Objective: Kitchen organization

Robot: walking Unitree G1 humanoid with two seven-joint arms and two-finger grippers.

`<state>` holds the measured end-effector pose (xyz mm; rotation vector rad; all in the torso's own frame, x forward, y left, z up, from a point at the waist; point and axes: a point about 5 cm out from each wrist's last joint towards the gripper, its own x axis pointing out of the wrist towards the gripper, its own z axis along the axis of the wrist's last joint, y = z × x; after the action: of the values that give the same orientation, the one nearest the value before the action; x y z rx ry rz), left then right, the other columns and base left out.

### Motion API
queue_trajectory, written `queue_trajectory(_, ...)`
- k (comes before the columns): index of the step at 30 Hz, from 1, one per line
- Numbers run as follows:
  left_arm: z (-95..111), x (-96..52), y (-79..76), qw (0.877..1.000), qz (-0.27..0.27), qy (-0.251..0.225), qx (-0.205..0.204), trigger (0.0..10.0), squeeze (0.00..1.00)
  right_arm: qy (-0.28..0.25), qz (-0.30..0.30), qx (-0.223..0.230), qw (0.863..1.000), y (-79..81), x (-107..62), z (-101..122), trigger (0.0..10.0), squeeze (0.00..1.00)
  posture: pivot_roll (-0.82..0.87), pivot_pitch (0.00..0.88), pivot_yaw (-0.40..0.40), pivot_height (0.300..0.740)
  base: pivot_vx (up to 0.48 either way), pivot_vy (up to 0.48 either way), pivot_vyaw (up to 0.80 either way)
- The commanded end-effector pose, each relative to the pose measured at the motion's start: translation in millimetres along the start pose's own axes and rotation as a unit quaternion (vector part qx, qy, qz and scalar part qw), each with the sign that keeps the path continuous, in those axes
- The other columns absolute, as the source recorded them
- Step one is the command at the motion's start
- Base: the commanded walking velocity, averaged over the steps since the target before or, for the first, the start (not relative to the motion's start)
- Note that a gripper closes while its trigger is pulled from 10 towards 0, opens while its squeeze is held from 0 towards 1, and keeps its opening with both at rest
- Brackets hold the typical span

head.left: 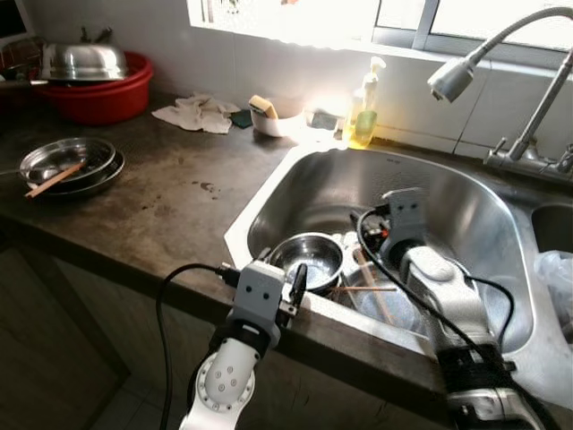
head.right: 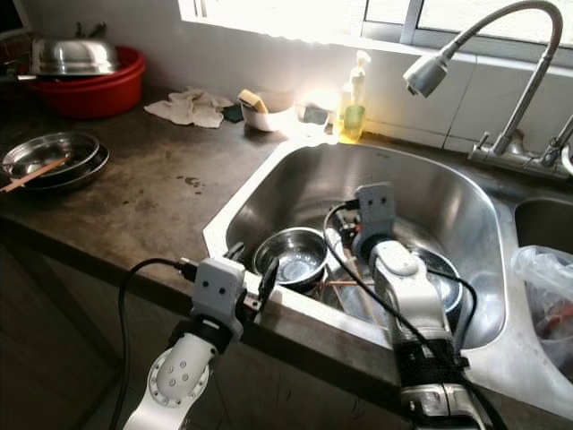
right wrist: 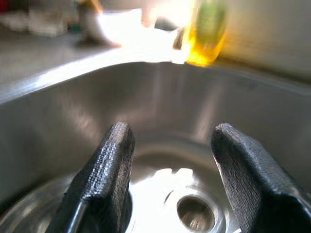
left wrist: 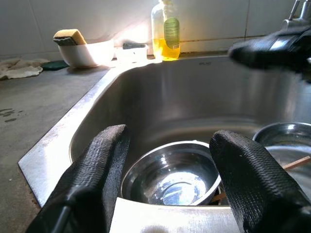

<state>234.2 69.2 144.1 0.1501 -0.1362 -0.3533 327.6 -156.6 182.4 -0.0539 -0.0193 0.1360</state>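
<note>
Reaching over the front rim of the stainless steel sink basin [head.left: 466,215], the left gripper [left wrist: 167,189] hangs above a small round steel bowl [head.left: 307,260] that sits in the near left corner of the basin with a little water in it. Its black fingers [left wrist: 92,179] are spread wide, one to each side of the bowl in the left wrist view, not touching it.

The right gripper [right wrist: 167,179] is deeper in the basin, fingers also spread apart and holding nothing, pointed toward the drain [right wrist: 194,213]. Its white arm [head.left: 448,296] crosses over more steel dishes [head.right: 439,269] lying right of the bowl; a thin wooden chopstick [head.left: 363,288] lies among them.

Behind the sink stands a clear bottle of yellow dish soap [head.left: 364,112] by the tiled wall, just beside a white bowl holding a yellow sponge [head.left: 269,115]. A crumpled white cloth [head.left: 192,114] lies left of that on the dark stone counter [head.left: 170,206]. Far left: a stack of shallow steel plates with chopsticks resting in it [head.left: 67,166], and a red plastic tub topped with a steel lid [head.left: 89,76]. A curved grey faucet [head.left: 501,54] arches over the basin's right side.
</note>
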Motion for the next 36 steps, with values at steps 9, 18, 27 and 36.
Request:
queue_trajectory(9, -0.6, 2.4, 1.3, 1.0, -0.003, -0.004, 0.003, 10.0, 0.0, -0.093, -0.048, -0.013, 0.994, 9.8, -54.8, 15.2, 10.0, 0.0, 0.17, 0.023, -0.058, 0.74, 0.0, 0.0, 0.0)
queue_trajectory(18, -2.5, -0.3, 0.7, 1.0, -0.009, -0.002, 0.0, 10.0, 0.0, -0.085, -0.063, -0.01, 0.994, 16.5, -76.8, 5.7, 10.0, 0.0, 0.17, 0.017, -0.043, 0.74, 0.0, 0.0, 0.0)
queue_trajectory(27, -2.3, -1.9, -0.1, 1.0, -0.016, -0.002, 0.0, 10.0, 0.0, -0.077, -0.06, -0.006, 0.995, 23.7, -79.8, 1.8, 10.0, 0.0, 0.18, 0.017, -0.04, 0.74, -0.081, 0.0, 0.0)
queue_trajectory(36, -3.6, -2.9, 0.0, 1.0, -0.017, 0.001, 0.0, 10.0, 0.0, -0.088, -0.071, -0.002, 0.994, 23.7, -78.6, 6.5, 10.0, 0.0, 0.17, 0.014, -0.035, 0.74, -0.243, 0.0, 0.0)
